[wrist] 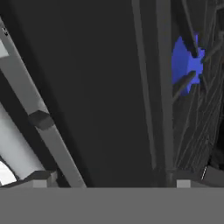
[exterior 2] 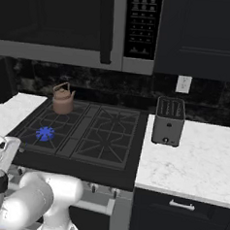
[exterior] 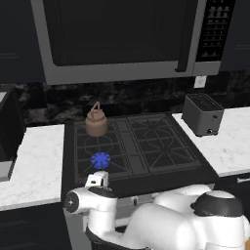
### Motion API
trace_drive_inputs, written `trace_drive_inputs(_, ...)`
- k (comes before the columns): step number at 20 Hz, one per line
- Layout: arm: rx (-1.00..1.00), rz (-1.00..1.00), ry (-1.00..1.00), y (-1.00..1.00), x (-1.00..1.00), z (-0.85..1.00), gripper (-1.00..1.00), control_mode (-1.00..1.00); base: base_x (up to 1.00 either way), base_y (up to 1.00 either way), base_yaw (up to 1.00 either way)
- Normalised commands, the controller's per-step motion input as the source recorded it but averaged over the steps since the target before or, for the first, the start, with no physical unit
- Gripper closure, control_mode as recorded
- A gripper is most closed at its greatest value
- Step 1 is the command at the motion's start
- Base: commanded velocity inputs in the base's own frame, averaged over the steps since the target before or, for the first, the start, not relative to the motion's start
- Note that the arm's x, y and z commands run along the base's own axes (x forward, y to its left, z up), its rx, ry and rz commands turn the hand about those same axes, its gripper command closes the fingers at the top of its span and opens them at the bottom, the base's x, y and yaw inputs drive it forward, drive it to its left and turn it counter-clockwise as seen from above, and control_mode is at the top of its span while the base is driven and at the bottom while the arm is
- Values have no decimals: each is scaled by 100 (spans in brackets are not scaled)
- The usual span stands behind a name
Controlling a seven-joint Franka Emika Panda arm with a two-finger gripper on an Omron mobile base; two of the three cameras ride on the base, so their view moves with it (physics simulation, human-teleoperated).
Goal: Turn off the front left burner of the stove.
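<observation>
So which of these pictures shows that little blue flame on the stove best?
The left base view: the flame sits whole on the front left burner, with the stove around it. The right base view shows it about the same size; the hand view catches it edge-on behind grate bars.

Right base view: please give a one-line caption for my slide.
Front left burner burns blue on the stove, kettle behind it.

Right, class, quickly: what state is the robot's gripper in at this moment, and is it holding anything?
Gripper: the fingertips stand far apart at the bottom of the hand view, so it is open and holding nothing.
</observation>
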Motion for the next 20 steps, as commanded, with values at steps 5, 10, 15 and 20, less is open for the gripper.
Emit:
trace_drive_inputs(5,-24,17,-11,100,-31,-96,-100,-100,0,0,0)
trace_drive_inputs(10,-4,5,-6,73,-6,-32,-100,-100,0,0,0)
trace_drive_inputs(15,-4,0,-9,62,-17,2,-100,-100,0,0,0)
trace_drive_inputs(20,-1,0,-10,59,-41,9,-100,-100,0,0,0)
